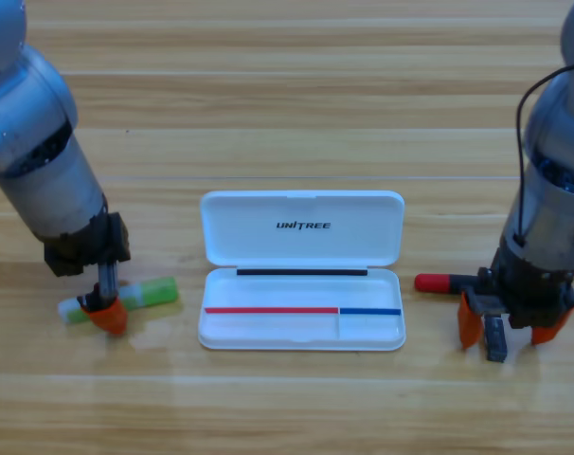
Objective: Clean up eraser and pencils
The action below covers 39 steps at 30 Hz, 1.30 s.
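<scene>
Lying open at frame centre, the white case (pixel 302 284) rests on a light wooden table (pixel 287 104) of lengthwise planks. At lower left, the left gripper (pixel 106 316) presses onto the green pencil (pixel 135 297); cannot tell how its jaws stand. At lower right, the right gripper (pixel 511 327) has its orange jaws spread around the dark eraser (pixel 496 338), with the red-capped pencil (pixel 443 282) just beside it, barrel hidden by the arm.

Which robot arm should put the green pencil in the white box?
Probably the left arm. Its pincer is already down on the green pencil, left of the open white case. The right pincer is across the case, over the red-capped pencil.
</scene>
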Each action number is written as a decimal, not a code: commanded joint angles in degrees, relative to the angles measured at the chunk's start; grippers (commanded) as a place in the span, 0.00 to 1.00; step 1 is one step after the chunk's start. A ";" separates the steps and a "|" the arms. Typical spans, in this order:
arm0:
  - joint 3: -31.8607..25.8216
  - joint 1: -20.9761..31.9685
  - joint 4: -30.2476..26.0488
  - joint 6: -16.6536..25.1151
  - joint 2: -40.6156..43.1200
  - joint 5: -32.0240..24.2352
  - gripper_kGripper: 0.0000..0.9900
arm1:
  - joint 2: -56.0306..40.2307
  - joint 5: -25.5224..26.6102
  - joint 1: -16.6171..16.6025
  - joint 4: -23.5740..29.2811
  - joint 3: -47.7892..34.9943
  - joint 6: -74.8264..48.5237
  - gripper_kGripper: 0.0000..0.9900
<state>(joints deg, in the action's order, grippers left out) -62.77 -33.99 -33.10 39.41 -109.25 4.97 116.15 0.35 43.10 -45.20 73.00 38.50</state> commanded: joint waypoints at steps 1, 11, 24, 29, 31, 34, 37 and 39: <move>2.13 0.94 1.81 -0.30 -2.54 -0.92 0.93 | 4.96 0.18 -1.70 0.82 1.10 0.26 0.71; 2.92 0.94 2.60 -0.47 -3.51 -1.19 0.86 | 3.47 4.05 -1.79 -0.94 0.92 -3.52 0.00; 2.92 1.03 2.77 -0.56 -4.30 -1.10 0.77 | 4.35 9.59 2.51 -29.77 26.58 -50.63 0.00; 2.83 1.12 2.77 -0.56 -4.74 -1.01 0.75 | 9.44 10.47 4.18 -30.47 32.38 -63.64 0.00; 2.74 1.12 2.77 -0.38 -4.92 -1.01 0.70 | 11.55 8.44 4.80 -30.47 34.76 -67.68 0.00; 2.66 1.12 2.77 0.23 -5.36 -1.01 0.61 | 14.81 5.63 5.77 -30.47 38.36 -72.25 0.00; 2.48 1.12 2.69 1.73 -5.36 -1.10 0.41 | 17.44 3.17 6.47 -30.47 41.52 -74.89 0.00; 2.30 1.12 2.69 2.60 -5.27 -1.10 0.20 | 18.58 2.64 6.91 -30.38 42.67 -76.64 0.00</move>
<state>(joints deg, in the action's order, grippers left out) -61.15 -33.97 -31.19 40.27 -110.78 4.30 128.69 4.68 47.17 -74.92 113.84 -36.10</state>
